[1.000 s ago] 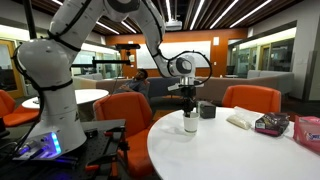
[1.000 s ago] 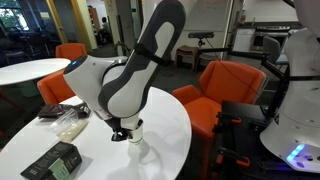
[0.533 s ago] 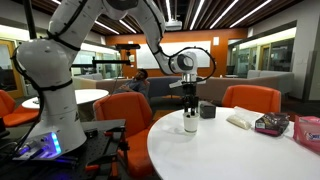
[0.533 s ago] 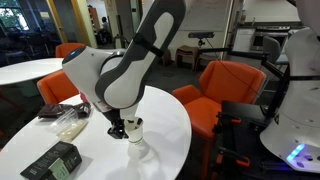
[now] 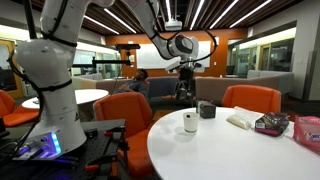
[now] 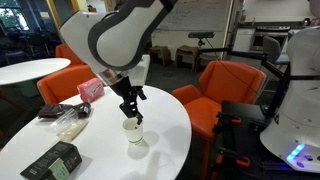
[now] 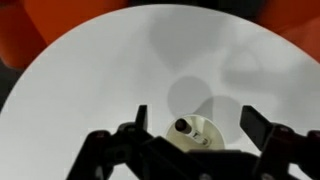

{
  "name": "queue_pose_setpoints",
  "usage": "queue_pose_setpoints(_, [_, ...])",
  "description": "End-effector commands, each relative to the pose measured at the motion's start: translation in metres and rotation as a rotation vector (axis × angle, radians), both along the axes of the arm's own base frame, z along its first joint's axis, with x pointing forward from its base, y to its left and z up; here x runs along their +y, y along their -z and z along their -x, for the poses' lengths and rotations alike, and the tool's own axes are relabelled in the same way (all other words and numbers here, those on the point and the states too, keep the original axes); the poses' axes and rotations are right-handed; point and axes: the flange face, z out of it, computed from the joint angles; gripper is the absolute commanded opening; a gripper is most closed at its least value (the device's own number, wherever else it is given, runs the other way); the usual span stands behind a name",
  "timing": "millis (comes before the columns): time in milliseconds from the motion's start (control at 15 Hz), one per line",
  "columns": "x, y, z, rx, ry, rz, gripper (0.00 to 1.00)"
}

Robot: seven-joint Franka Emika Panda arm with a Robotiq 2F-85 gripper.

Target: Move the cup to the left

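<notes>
The cream-coloured cup point(image 5: 190, 122) point(image 6: 133, 137) stands upright on the white round table point(image 5: 230, 155) point(image 6: 165, 125) in both exterior views, a dark item lying inside it, below the rim. My gripper point(image 5: 184, 92) point(image 6: 131, 114) hangs open above it, clear of the rim and touching nothing. In the wrist view the cup point(image 7: 196, 136) appears from above, its dark item leaning inside. It lies between and below the spread fingers of the gripper point(image 7: 196, 119), with a gap on each side.
A dark grey boxy container point(image 5: 206, 109) stands just behind the cup. A white bag point(image 5: 240, 120) point(image 6: 68, 123), a snack packet point(image 5: 270, 124), a pink item point(image 5: 308, 130) point(image 6: 92, 88) and a black box point(image 6: 55, 160) lie on the table. Orange chairs point(image 5: 250, 97) point(image 6: 222, 85) surround it.
The jaws have spread and let go of the dark item in the cup, and the gripper has risen straight up from it. The cup stays put on the table.
</notes>
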Motion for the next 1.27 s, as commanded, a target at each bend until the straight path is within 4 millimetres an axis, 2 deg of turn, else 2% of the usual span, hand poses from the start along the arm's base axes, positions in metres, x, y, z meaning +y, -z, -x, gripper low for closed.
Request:
queue_pose_setpoints(0, [-0.017, -0.028, 0.011, 0.003, -0.038, 0.023, 1.00])
queue_pose_setpoints(333, [-0.037, -0.048, 0.013, -0.018, -0.054, 0.043, 1.00])
queue_pose_setpoints(1200, [-0.058, -0.057, 0.011, -0.028, -0.044, 0.056, 1.00])
